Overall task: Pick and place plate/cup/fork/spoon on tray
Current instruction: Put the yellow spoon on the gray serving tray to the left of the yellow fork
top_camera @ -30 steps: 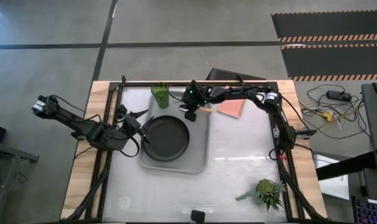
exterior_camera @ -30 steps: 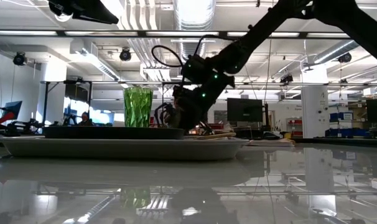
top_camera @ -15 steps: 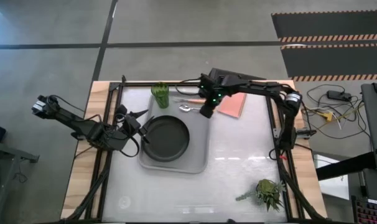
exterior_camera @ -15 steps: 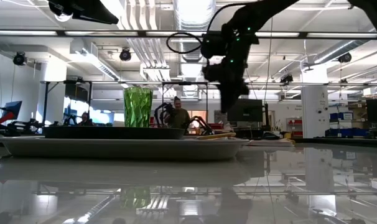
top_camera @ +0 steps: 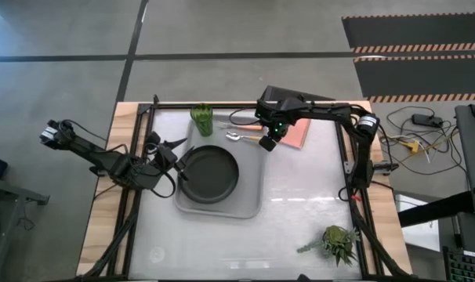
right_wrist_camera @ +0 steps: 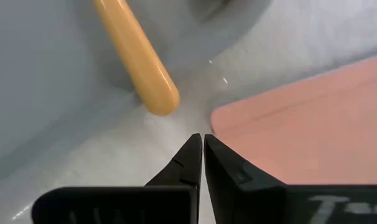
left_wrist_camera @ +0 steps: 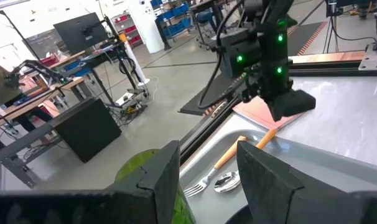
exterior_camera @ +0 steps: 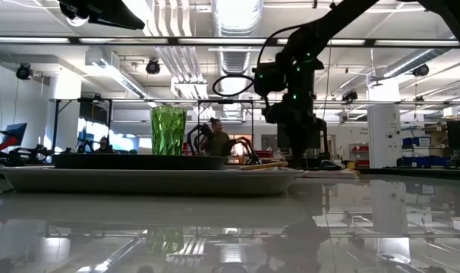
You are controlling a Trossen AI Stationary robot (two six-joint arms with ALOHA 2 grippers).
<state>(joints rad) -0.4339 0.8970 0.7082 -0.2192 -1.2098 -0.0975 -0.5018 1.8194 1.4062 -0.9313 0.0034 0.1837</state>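
The grey tray [top_camera: 249, 200] holds the black plate [top_camera: 210, 174]. The fork [top_camera: 231, 127] and the spoon [top_camera: 239, 138] lie side by side on the tray's far part, tines and bowl toward the green cup [top_camera: 202, 119]. The cup stands in the tray's far left corner. An orange handle end [right_wrist_camera: 142, 68] reaches the tray's right rim. My right gripper [top_camera: 269, 142] is shut and empty, just off that handle end, between the tray and the pink pad [top_camera: 294, 135]. My left gripper [top_camera: 173, 157] is open and empty at the tray's left rim.
A small green plant [top_camera: 335, 243] stands near the table's front right corner. A black rail runs along the far edge behind the utensils. A person [exterior_camera: 215, 140] sits in the room beyond the table.
My right gripper has risen from the tray's far part, where it was low over the orange-handled utensils. It has gone toward the table's right edge and come lower again beside the pink pad. The spoon and fork lie uncovered on the tray.
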